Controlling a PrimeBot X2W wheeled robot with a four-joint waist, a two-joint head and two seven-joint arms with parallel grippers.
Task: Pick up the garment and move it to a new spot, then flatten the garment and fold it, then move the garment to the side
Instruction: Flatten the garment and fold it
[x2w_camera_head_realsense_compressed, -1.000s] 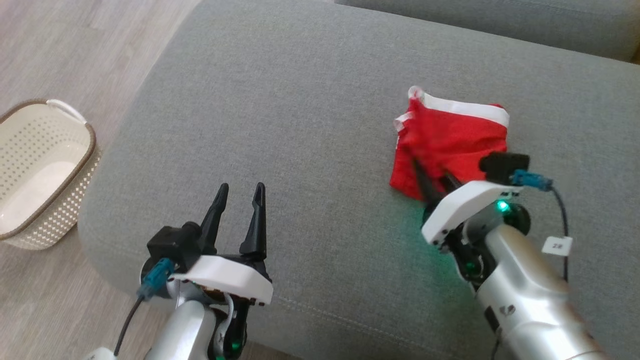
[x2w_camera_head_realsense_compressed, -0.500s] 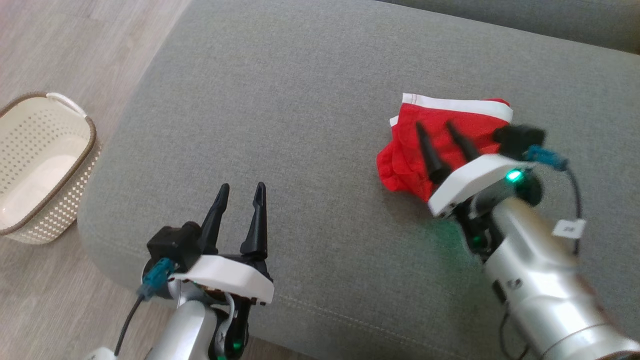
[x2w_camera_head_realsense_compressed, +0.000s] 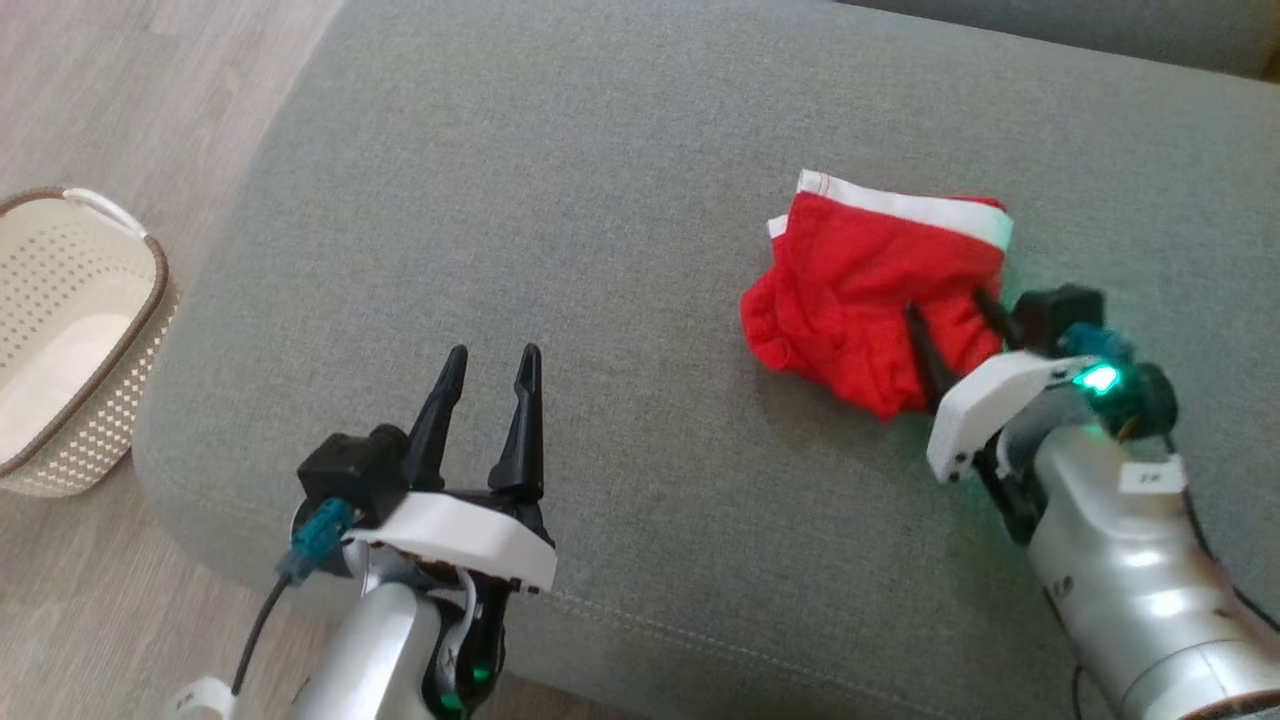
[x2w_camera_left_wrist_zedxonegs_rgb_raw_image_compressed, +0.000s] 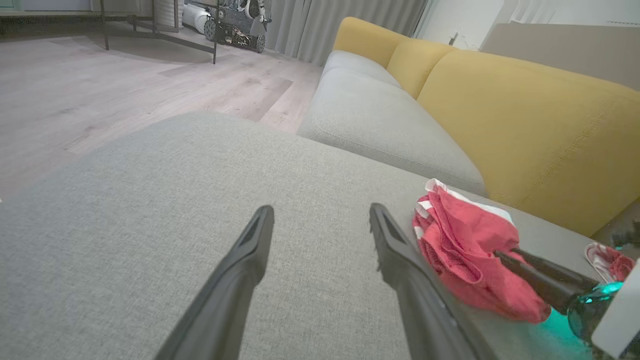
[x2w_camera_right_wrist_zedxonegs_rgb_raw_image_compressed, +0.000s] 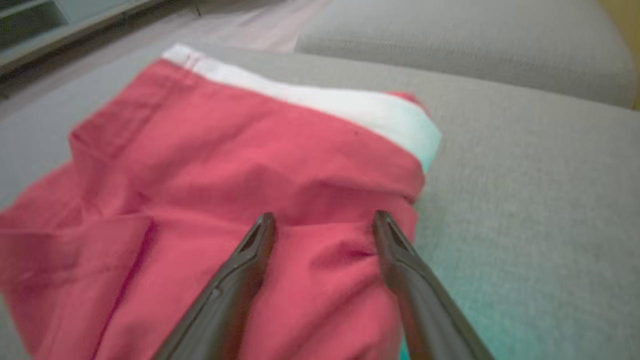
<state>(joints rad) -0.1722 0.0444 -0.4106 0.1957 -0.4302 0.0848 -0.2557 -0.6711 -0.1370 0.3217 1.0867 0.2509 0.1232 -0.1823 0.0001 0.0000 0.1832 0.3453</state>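
- Garment (x2w_camera_head_realsense_compressed: 870, 300): red and bunched, on the right half of the sofa cushion (x2w_camera_head_realsense_compressed: 600, 180), with its white waistband toward the far edge.
- Right gripper (x2w_camera_head_realsense_compressed: 948, 305): fingers apart over the garment's near-right part; nearer of the 2.
- Left gripper (x2w_camera_head_realsense_compressed: 494, 352): fingers apart, empty, near the front edge.

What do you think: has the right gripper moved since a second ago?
Yes: rightward along the sofa cushion. The right gripper went from the garment's near-left corner to its near-right edge.
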